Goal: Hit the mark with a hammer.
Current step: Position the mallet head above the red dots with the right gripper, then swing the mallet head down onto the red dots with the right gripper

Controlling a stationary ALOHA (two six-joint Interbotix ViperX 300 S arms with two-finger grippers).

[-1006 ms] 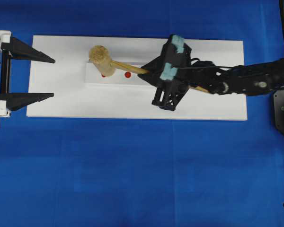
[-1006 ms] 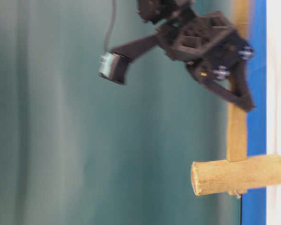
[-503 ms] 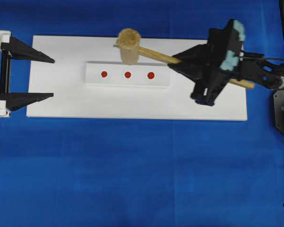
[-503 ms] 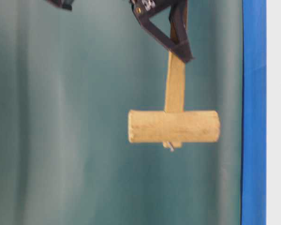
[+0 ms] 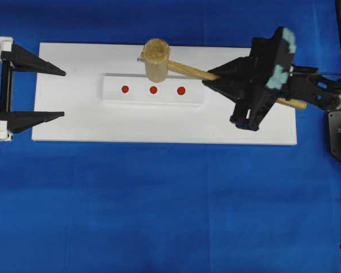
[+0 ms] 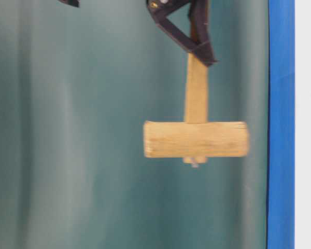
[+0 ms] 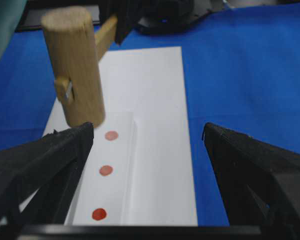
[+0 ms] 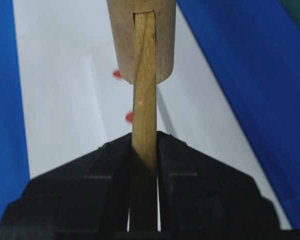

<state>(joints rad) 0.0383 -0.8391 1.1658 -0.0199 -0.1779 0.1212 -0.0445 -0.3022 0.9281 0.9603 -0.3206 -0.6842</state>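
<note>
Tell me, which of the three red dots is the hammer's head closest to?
The middle red dot: seen from overhead, the hammer hangs lifted just behind it, while the other two dots sit off to either side.

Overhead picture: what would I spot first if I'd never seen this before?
Probably the light-tan wooden hammer with its thick round head, held up in the air by the right gripper above the white block. Next, the three red dots in a row on that block. The left gripper waits open.

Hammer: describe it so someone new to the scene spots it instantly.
On the blue table lies a white board with a raised white block bearing three red dots. Above the block, shut on its slim handle, the right gripper holds the hammer: the only wooden thing, with a thick cylindrical head.
</note>
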